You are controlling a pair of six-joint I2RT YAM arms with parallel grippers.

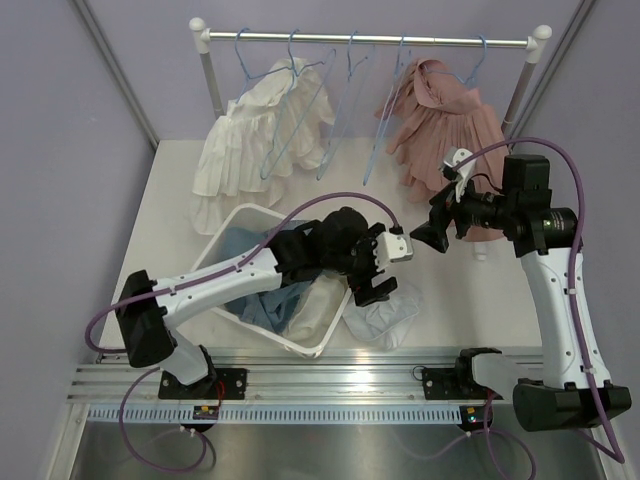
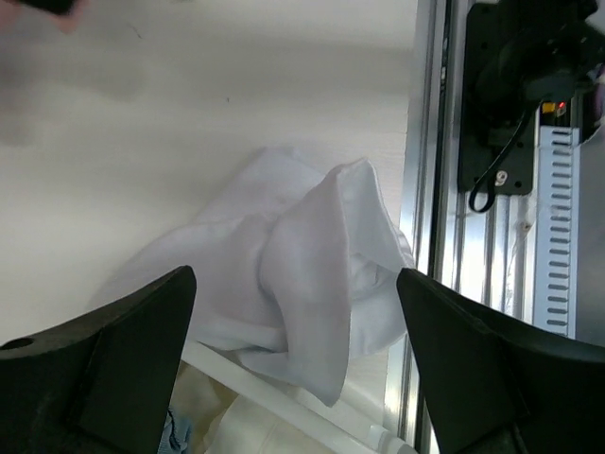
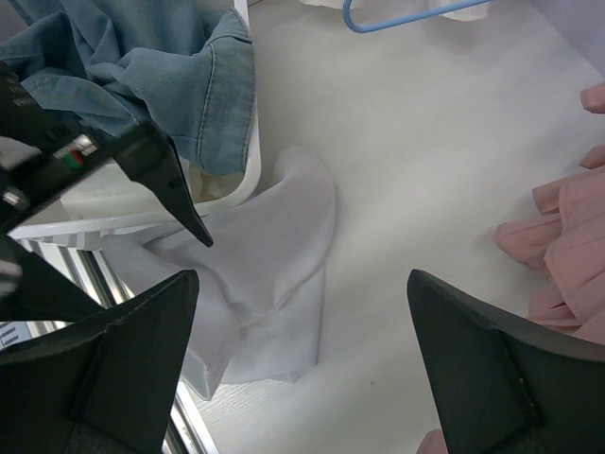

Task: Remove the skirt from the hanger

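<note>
A white crumpled skirt (image 1: 386, 318) lies on the table beside the basket, off any hanger; it also shows in the left wrist view (image 2: 312, 265) and the right wrist view (image 3: 274, 255). My left gripper (image 1: 380, 276) hovers just above it, open and empty (image 2: 298, 378). My right gripper (image 1: 427, 232) is open and empty (image 3: 302, 369), above the table right of the white skirt. A white tiered skirt (image 1: 245, 140) hangs at the rack's left and a pink garment (image 1: 445, 125) hangs at its right.
A white basket (image 1: 230, 222) holds denim (image 3: 161, 66) and beige clothes at the front left. Empty blue hangers (image 1: 345, 110) hang mid-rack from the rail (image 1: 370, 40). The metal rail of the table's front edge (image 2: 430, 189) runs beside the skirt.
</note>
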